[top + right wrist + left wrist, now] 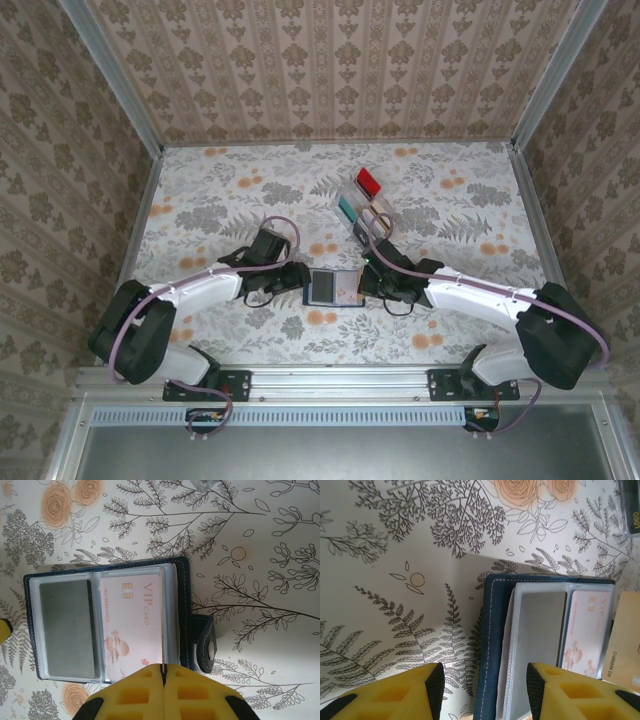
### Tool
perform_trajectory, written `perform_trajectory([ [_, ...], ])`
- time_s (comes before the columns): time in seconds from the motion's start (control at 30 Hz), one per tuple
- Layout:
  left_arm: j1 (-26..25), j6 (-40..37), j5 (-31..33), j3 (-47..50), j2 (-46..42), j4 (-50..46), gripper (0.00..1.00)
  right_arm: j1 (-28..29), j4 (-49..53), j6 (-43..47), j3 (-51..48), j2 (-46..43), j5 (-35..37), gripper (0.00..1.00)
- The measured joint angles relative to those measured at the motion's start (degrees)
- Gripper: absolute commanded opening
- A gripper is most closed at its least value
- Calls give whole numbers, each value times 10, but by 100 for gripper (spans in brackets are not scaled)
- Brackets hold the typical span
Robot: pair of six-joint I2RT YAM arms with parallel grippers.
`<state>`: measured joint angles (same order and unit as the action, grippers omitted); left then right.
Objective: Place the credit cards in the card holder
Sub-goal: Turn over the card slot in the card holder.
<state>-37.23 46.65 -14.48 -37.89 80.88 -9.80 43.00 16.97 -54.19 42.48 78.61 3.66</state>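
The navy card holder (333, 287) lies open on the table between both grippers. A grey card (67, 627) fills its left pocket, and a pink-white VIP card (132, 625) fills the right pocket. The tab (206, 645) hangs off its right side. My left gripper (485, 687) is open, straddling the holder's stitched left edge (492, 645). My right gripper (163, 672) is shut on a tan credit card (626, 635), which stands edge-on over the holder's right pocket. Red (368, 180) and teal (347, 208) cards stand farther back.
A clear slotted rack (372, 212) behind the holder keeps the remaining cards, among them a dark one marked LOGO (632, 510). Patterned walls close in the table on three sides. Open floral tabletop spreads to the far left and right.
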Motion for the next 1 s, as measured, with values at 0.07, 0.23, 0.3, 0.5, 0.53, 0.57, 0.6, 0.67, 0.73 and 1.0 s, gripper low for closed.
perform_trajectory([
  [0.07, -3, 0, -2, 0, 3, 0, 49, 0, 1, 3, 0, 2, 0, 0],
  [0.23, -6, 0, -3, 0, 12, 1, 43, 0, 7, 12, 1, 16, 2, 0],
  [0.3, -7, 0, -3, 0, 17, 2, 41, 0, 10, 16, 5, 21, 2, 0],
  [0.5, -13, -2, -4, 0, 37, 4, 35, 0, 6, 22, 13, 33, 2, 0],
  [0.53, -14, -3, -4, 0, 41, 4, 33, 0, 2, 22, 13, 36, 2, 0],
  [0.57, -15, -3, -4, 0, 44, 4, 32, 0, -4, 21, 13, 38, 0, 0],
  [0.6, -16, -4, -4, 0, 46, 4, 29, 0, -8, 21, 13, 39, -3, 0],
  [0.67, -17, -5, -2, 0, 49, 4, 27, 0, -15, 21, 13, 40, -8, 0],
  [0.73, -17, -6, -1, 0, 49, 3, 25, 0, -16, 21, 14, 40, -10, 0],
  [1.0, -25, -6, 1, 0, 49, 4, 23, 0, -16, 29, 20, 38, -32, 0],
])
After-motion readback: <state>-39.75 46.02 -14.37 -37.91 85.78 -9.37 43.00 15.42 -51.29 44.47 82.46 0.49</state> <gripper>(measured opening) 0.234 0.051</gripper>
